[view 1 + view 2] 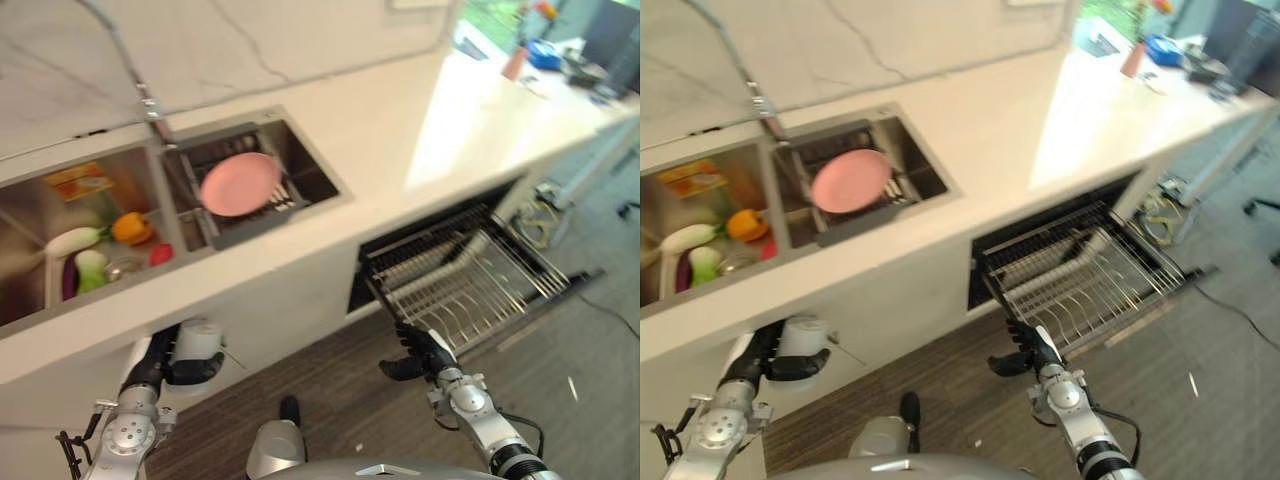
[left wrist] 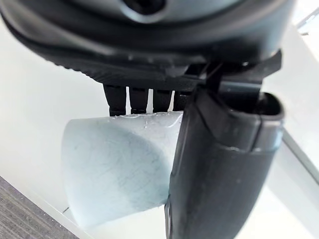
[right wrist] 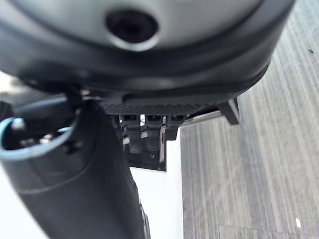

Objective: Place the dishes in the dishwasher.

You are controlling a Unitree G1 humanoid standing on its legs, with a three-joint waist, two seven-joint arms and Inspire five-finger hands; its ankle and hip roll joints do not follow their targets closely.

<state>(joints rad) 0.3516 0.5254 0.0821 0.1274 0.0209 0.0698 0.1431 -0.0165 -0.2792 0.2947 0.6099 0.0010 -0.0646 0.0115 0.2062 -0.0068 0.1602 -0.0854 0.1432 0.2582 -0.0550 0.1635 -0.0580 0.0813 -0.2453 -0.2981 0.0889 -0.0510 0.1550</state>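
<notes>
Below counter: left hand (image 1: 190, 368) grips one cup (image 1: 198, 340) | sink: one pink plate (image 1: 240, 183)

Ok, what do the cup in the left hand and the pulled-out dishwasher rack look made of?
Cup: pale, matte and faintly scuffed, probably plastic, though ceramic can't be ruled out; the left hand is curled round it. Dishwasher rack: thin, shiny crossing wires, so it looks like bare or plated metal.
</notes>
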